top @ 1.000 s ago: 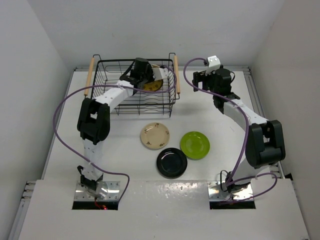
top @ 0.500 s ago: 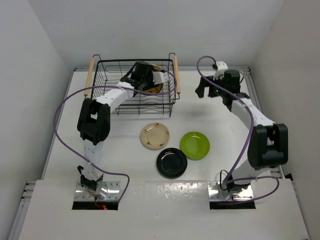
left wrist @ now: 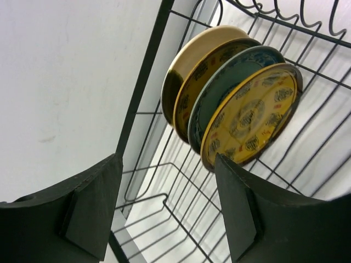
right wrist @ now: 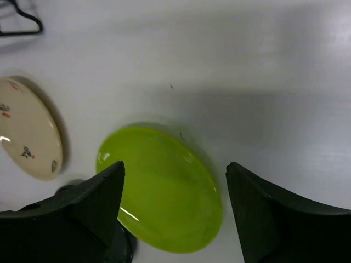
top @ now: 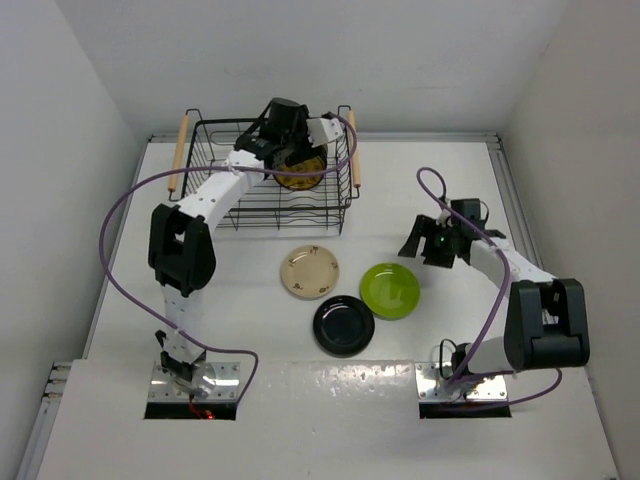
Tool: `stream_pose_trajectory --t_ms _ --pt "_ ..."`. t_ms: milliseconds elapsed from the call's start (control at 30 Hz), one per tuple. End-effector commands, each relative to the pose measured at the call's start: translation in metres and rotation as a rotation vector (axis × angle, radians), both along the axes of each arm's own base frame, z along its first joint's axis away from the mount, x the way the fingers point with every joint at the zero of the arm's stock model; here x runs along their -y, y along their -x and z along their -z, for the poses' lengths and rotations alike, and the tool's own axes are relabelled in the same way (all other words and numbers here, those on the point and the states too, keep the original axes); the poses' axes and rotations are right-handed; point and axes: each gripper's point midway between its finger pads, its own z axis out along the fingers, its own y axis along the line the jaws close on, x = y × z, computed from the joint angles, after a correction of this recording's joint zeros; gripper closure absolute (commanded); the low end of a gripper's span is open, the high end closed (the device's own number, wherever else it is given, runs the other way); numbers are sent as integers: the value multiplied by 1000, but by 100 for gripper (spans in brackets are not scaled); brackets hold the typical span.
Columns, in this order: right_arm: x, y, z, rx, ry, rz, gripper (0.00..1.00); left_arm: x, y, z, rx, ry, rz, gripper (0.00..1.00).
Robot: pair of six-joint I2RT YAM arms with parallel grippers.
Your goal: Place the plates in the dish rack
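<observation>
The left end effector [left wrist: 166,189] stands with its fingers apart and nothing between them, inside the rack [left wrist: 144,74] toward its far side. Just ahead of it four plates stand on edge, face to face and leaning: a front mustard plate [left wrist: 249,118], a teal plate, another mustard plate and a back cream plate, their faces turned toward the fingers. The rack's long axis runs left to right across the desk [top: 260,300].

The right end effector [right wrist: 173,183] is also spread wide and empty, hovering over the green plate [right wrist: 164,192]. That plate lies flat, face up, with the black plate [top: 343,325] and cream plate [top: 309,272] flat just beside it.
</observation>
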Motion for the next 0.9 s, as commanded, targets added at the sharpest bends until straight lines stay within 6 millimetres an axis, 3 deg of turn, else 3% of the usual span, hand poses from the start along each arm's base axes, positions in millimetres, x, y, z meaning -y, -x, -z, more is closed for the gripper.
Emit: stream_pose_trajectory --t_ms 0,200,333,367,400,433,500,533,633,800,867 --pt "4 36 18 -120 -6 80 28 -11 27 -69 42 92 -52 27" --pt "8 70 47 -254 7 149 40 -14 86 -66 -156 134 -26 27" --pt "5 81 60 -291 11 132 50 -15 128 -51 -298 185 0 30" --pt "5 82 62 -293 12 134 51 -17 138 -37 -344 182 -7 30" --pt "5 87 67 -309 13 135 55 -18 146 -39 -348 197 -4 31" --pt "5 86 68 -302 14 140 70 -20 152 -35 -366 210 -19 31" --pt "10 87 71 -301 34 158 86 -21 165 -17 -420 210 -13 32" --pt "10 91 73 -305 44 152 97 -19 173 -18 -424 220 -11 32" --pt "15 93 69 -283 63 161 100 -24 184 -7 -451 207 -17 34" --pt "23 95 53 -226 121 143 100 -26 191 -3 -463 207 -12 34" --pt "34 76 24 -98 173 154 100 -27 193 -2 -463 199 -7 34"
